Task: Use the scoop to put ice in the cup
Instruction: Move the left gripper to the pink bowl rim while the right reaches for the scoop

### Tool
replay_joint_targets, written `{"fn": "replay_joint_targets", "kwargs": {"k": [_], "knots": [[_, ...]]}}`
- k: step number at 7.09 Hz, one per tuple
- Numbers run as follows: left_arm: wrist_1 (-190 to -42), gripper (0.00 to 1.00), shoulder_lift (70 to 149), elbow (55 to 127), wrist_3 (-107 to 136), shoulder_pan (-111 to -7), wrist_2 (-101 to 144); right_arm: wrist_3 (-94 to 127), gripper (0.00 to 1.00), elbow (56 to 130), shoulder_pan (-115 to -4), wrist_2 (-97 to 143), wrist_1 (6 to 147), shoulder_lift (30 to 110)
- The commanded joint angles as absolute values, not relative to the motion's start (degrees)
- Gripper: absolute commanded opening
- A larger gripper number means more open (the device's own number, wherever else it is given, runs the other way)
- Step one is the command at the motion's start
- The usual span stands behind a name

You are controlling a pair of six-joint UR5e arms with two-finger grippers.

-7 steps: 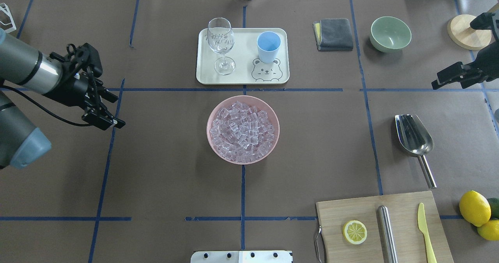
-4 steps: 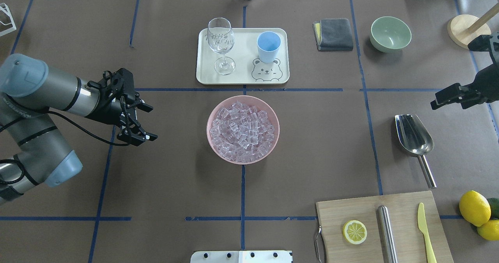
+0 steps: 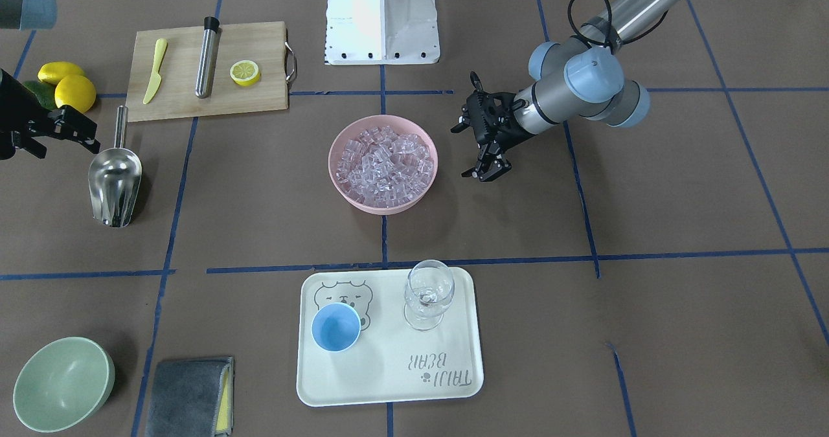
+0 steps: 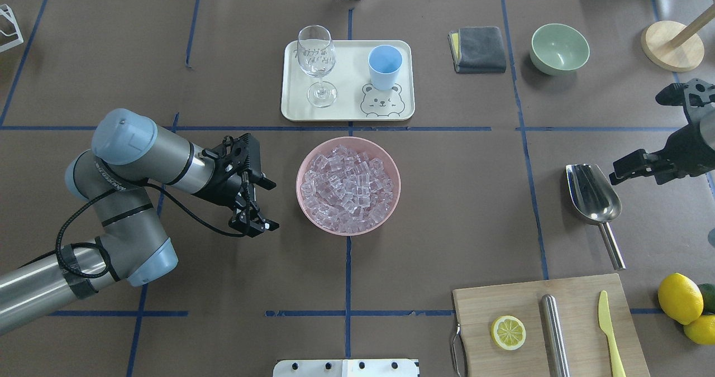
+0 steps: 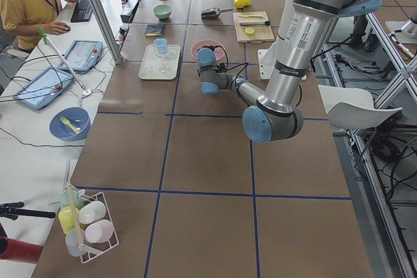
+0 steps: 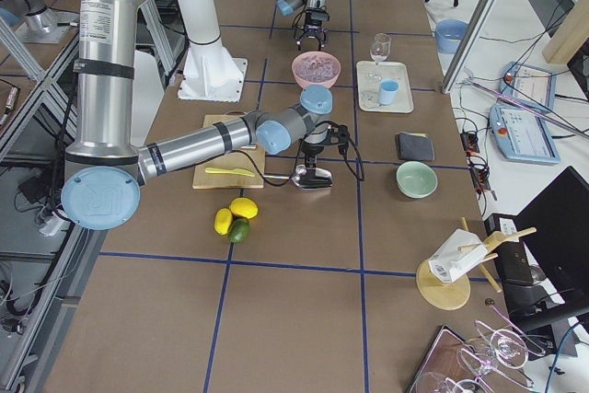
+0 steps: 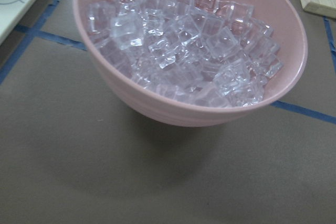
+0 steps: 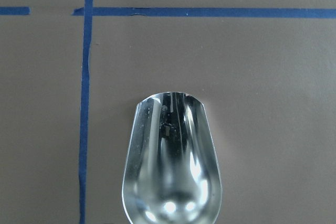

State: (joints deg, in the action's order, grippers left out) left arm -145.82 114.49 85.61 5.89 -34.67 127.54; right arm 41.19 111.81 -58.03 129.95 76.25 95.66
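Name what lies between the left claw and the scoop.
The overhead view shows the pink bowl heaped with ice between the left claw and the scoop. Beyond the bowl there is only bare table.

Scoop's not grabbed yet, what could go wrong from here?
1. The scoop lies flat, its handle thin and low; the open right gripper could slip off it or scrape the table.
2. The open left gripper is close beside the pink bowl, heaped with ice; a bump may spill cubes.
3. The cup is small and near the wine glass; pouring could miss or hit the glass.
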Motion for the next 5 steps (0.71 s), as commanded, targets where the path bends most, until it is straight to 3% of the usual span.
{"fn": "replay_joint_targets", "kwargs": {"k": [1, 5], "knots": [[-149.4, 1.0, 115.4, 84.3, 5.5, -32.5, 118.9, 41.3, 1.0, 113.8, -57.0, 129.8, 76.3, 97.5], [-156.2, 1.0, 116.2, 81.3, 5.6, -31.6, 115.2, 53.0, 1.0, 115.9, -46.5, 122.8, 76.2, 100.0]]}}
